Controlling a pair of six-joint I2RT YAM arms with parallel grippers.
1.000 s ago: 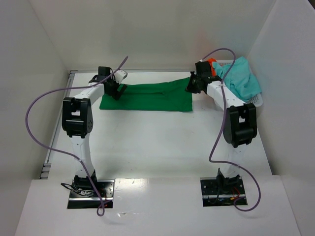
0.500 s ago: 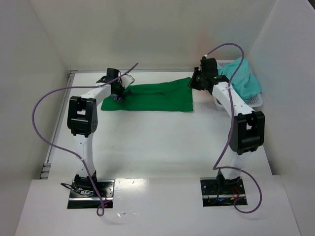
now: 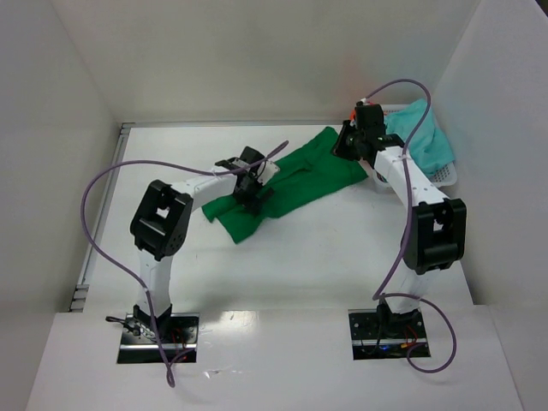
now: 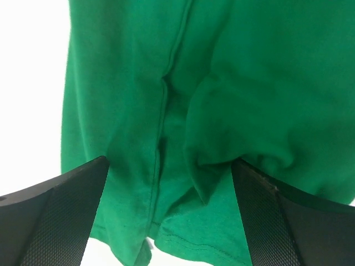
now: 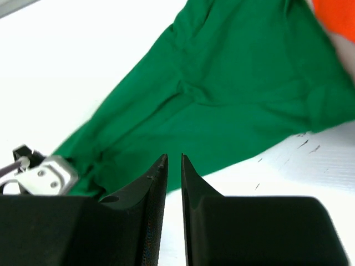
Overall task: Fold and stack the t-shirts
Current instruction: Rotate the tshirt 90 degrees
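The dark green t-shirt (image 3: pixel 295 184) lies bunched and slanted across the table, from the near left up to the far right. My left gripper (image 3: pixel 254 195) is low over its near-left part. In the left wrist view the left gripper (image 4: pixel 169 162) is open wide, with wrinkled green t-shirt (image 4: pixel 222 83) and a hem under and between its fingers (image 4: pixel 61 216). My right gripper (image 3: pixel 347 147) hangs over the far right end. In the right wrist view the right gripper (image 5: pixel 173 156) shows only a narrow empty gap. The teal t-shirt (image 3: pixel 424 137) lies heaped in the basket. A bit of the orange t-shirt (image 5: pixel 333 16) shows.
The white mesh basket (image 3: pixel 447 176) stands at the far right against the side wall. White walls close in the table on the left, back and right. Purple cables loop from both arms above the table.
My left gripper has swung from the shirt's far-left end toward the middle and nearer. The green shirt, flat along the back before, now lies bunched and slanted. The right gripper shifted slightly right.
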